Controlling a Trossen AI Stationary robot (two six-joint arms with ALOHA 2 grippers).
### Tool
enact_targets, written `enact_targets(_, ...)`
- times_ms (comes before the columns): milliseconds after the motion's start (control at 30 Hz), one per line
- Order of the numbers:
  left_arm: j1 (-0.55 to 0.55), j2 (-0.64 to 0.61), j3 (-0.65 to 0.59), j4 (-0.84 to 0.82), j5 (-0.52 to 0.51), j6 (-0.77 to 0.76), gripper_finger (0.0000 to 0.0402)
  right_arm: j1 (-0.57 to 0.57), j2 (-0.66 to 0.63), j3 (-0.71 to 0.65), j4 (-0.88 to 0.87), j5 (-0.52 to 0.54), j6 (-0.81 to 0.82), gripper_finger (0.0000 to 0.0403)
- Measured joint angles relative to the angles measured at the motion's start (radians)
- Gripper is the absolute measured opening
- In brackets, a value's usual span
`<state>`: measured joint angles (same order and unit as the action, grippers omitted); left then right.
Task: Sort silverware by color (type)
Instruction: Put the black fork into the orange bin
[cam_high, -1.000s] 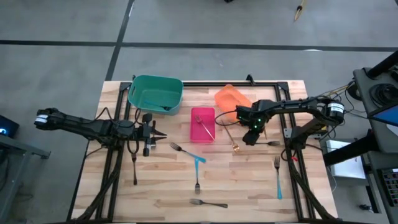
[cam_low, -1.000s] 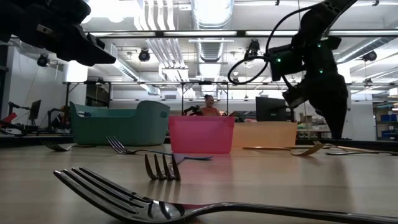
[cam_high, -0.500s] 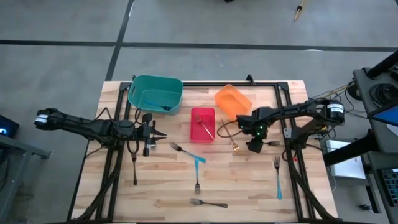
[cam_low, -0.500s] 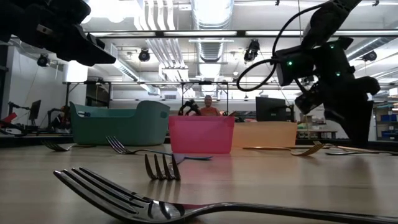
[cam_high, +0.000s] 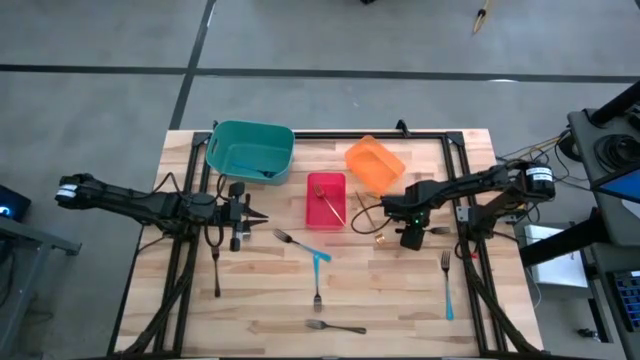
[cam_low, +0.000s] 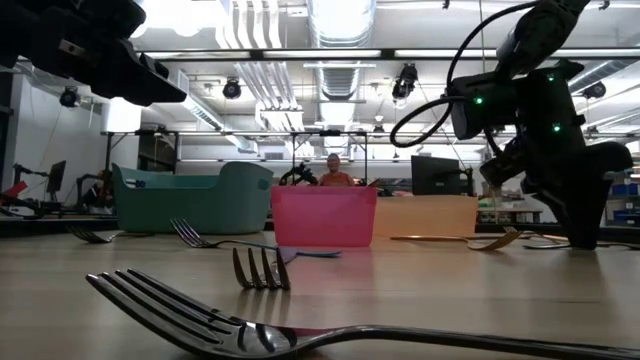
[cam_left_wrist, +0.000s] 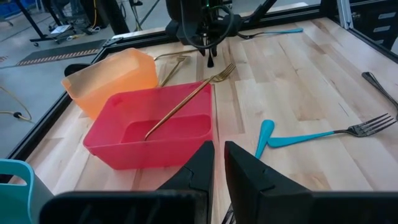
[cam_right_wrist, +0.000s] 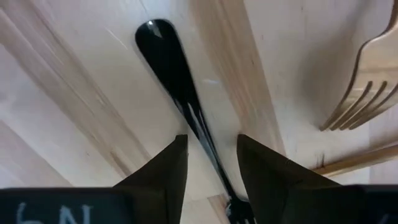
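A wooden-slat counter (cam_high: 270, 300) is mounted on a black frame over a grey floor. Three plastic bins are placed along the far half of the counter. A teal bin (cam_high: 250, 150) is positioned at the left, a red bin (cam_high: 325, 200) near the centre and an orange bin (cam_high: 374, 164) to its right, set at an angle. A person (cam_low: 334, 170) is seen in the room beyond the counter.

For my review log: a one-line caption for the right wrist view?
Right claw open, fingers straddling a dark fork lying on the wooden table, gold fork tines beside.
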<state>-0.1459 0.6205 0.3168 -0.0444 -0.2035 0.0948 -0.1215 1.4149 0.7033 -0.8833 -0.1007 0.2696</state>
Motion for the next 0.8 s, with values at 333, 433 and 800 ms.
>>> enact_targets(333, 0.0, 0.0, 0.0, 0.009, 0.0, -0.002, 0.002, 0.001, -0.002, -0.017, 0.024, 0.041, -0.008, 0.0095)
enact_targets(433, 0.0, 0.0, 0.0, 0.009, 0.0, -0.003, 0.002, 0.0, -0.002, -0.018, 0.024, 0.048, -0.018, 0.0067)
enact_targets(800, 0.0, 0.0, 0.0, 0.027, 0.0, -0.008, 0.002, -0.001, -0.002, 0.004, 0.007, 0.033, -0.058, 0.0013)
